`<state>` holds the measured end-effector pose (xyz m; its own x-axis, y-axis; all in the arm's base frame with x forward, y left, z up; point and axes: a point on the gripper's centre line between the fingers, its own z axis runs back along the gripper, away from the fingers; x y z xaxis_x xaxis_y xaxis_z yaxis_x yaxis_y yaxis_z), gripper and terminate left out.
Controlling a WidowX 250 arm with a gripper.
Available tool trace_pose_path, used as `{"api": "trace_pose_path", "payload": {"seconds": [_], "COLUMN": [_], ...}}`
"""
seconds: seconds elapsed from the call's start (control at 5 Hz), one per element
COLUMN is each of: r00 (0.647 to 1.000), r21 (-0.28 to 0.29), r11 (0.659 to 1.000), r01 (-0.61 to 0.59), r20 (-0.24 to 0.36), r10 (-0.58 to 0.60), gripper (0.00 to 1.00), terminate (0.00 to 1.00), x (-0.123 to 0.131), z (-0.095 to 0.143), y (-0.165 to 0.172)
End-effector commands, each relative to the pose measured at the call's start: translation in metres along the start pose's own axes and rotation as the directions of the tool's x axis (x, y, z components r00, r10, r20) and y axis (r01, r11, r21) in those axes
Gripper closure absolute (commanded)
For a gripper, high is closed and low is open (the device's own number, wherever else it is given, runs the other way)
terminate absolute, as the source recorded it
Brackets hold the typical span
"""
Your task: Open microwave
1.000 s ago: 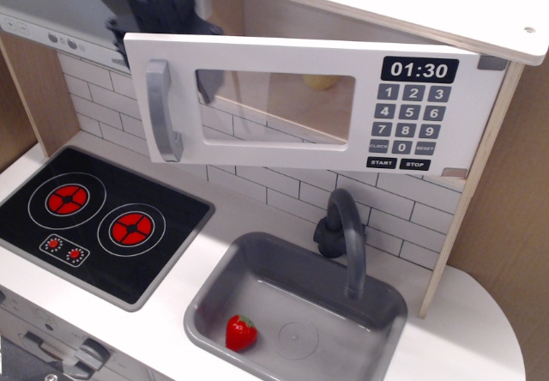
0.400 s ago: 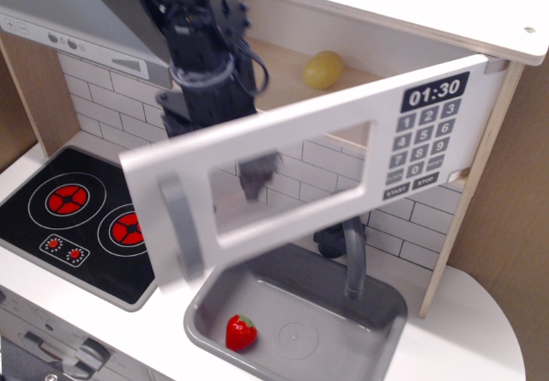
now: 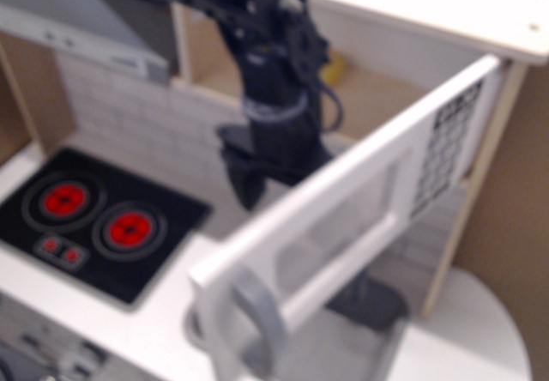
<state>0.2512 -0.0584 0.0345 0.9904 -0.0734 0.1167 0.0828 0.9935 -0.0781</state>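
Note:
The frame is blurred. The white microwave door [image 3: 343,218] stands swung far out toward the camera, hinged at the right. Its grey bar handle [image 3: 257,321] is at the low near end and the black keypad [image 3: 446,141] is by the hinge. The pale wood cavity behind it is exposed, with a yellow object [image 3: 336,68] inside. My black gripper [image 3: 250,185] hangs just behind the door's inner side, left of the window, pointing down. The blur hides how its jaws stand and whether it touches the door.
A black stove top [image 3: 86,226] with two red burners lies at the left. The grey slanted range hood [image 3: 77,21] is above it. The open door covers most of the sink [image 3: 377,305]. A wooden side panel [image 3: 480,192] stands at the right.
The door has swung from partly open to far open, its handle end moving down and toward the camera. My arm came from behind the door's top left to the middle, behind the door.

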Motion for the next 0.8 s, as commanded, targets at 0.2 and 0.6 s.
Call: {"api": "trace_pose_path", "payload": {"seconds": [0.2, 0.6], "r00": [1.0, 0.993], "r21": [-0.025, -0.011], "r11": [1.0, 0.995], "r01": [-0.016, -0.099], "r20": [0.017, 0.06], "r10": [0.016, 0.099], "gripper": [0.0, 0.0], "terminate": [0.0, 1.0], "x": [-0.014, 0.005], "z": [0.016, 0.047], "y": [-0.037, -0.008]}}
